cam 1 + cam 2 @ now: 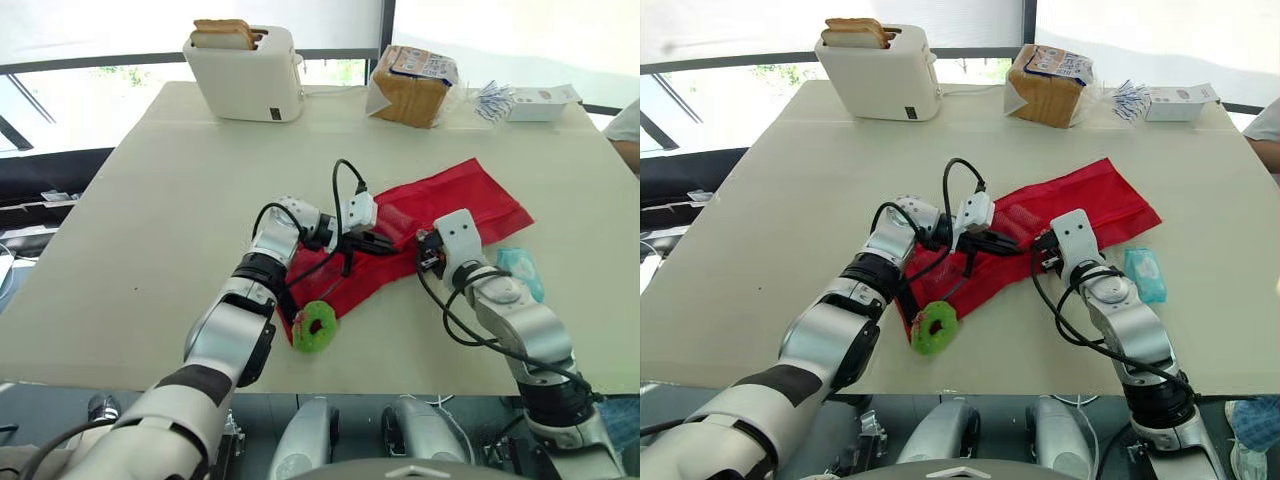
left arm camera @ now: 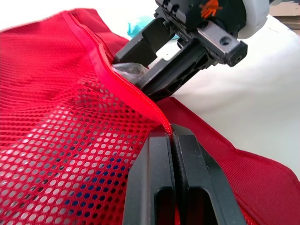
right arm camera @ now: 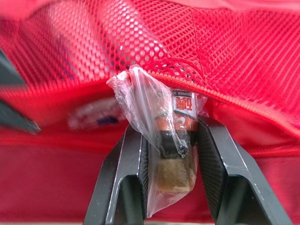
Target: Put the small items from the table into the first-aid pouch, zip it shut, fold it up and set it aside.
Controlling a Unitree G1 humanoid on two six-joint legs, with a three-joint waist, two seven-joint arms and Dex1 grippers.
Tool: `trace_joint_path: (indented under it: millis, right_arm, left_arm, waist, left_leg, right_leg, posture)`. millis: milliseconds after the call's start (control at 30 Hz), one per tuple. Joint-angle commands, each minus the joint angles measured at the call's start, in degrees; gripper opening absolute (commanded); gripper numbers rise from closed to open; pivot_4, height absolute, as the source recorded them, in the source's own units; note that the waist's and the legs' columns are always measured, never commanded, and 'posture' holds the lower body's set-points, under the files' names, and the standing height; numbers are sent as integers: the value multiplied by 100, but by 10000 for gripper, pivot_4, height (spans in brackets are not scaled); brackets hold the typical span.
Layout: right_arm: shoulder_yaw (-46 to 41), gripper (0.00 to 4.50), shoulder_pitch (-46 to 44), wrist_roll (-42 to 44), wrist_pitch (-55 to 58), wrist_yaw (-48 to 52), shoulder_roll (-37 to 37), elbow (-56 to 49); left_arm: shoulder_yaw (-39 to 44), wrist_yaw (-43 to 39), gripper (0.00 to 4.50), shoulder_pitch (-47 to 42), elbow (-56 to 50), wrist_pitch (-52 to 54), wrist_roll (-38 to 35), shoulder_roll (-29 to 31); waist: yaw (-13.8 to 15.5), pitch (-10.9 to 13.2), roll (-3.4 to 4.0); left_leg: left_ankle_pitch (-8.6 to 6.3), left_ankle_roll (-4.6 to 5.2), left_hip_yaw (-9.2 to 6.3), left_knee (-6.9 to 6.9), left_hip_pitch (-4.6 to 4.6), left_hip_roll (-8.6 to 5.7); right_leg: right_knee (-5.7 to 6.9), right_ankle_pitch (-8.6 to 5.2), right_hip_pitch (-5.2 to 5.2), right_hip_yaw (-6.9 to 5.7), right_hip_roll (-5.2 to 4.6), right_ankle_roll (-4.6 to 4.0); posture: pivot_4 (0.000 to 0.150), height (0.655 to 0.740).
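Fingers (image 2: 154, 187) of the left gripper (image 2: 171, 133) are pinched tight on the zip edge (image 2: 122, 82) of the red mesh pouch (image 1: 450, 205), lifting that lip. Facing them, the right gripper (image 3: 171, 129) has its fingers (image 3: 124, 173) clamped on a small orange-labelled item in clear wrap (image 3: 174, 171), held right at the pouch's opening, just under the raised edge. The pouch lies flat on the table (image 1: 160, 200), mesh side up. Its long axis runs on a diagonal, from the corner nearest the robot's left to the far corner on the robot's right. The zip follows that length and the opening faces the right gripper. A green ring-shaped charm tied to the pouch touches its nearest corner, and a teal packet (image 1: 522, 270) lies just beside the pouch's right-hand edge, both outside it. The loading looks to be well along: one item is going in, one waits, and the zipping, folding and setting aside are all not yet done.
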Motion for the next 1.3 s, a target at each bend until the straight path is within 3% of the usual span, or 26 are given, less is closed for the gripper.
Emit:
trace_joint_path:
  millis: [33, 500, 833, 1300]
  right_arm:
    - [357, 9467, 58, -68, -211, 333, -253, -424]
    - [-430, 9467, 784, -59, 416, -26, -15, -1072]
    - [-118, 9467, 173, -458, -213, -69, -52, -30]
    - [564, 9467, 3, -1044, -1241, 842, -1001, 425]
  left_arm:
    - [-39, -67, 0, -157, 61, -165, 32, -90]
    - [-13, -30, 0, -273, 318, -317, 119, -192]
    - [-102, -160, 0, -322, 493, -533, 232, -321]
    - [-64, -142, 0, -331, 684, -642, 316, -354]
  waist:
    - [-7, 0, 0]
    - [0, 0, 0]
    - [-11, 0, 0]
    - [-13, 0, 0]
  left_leg:
    - [0, 0, 0, 0, 0, 0]
    - [0, 0, -2, 0, 0, 0]
    - [0, 0, 0, 0, 2, -1]
    - [0, 0, 0, 0, 2, -1]
  right_leg:
    - [0, 0, 0, 0, 0, 0]
    - [0, 0, 1, -2, 1, 0]
    - [1, 0, 0, -1, 1, 0]
    - [0, 0, 1, -2, 1, 0]
  posture:
    - [1500, 7400]
    - [1500, 7400]
    - [1500, 7400]
    - [1500, 7400]
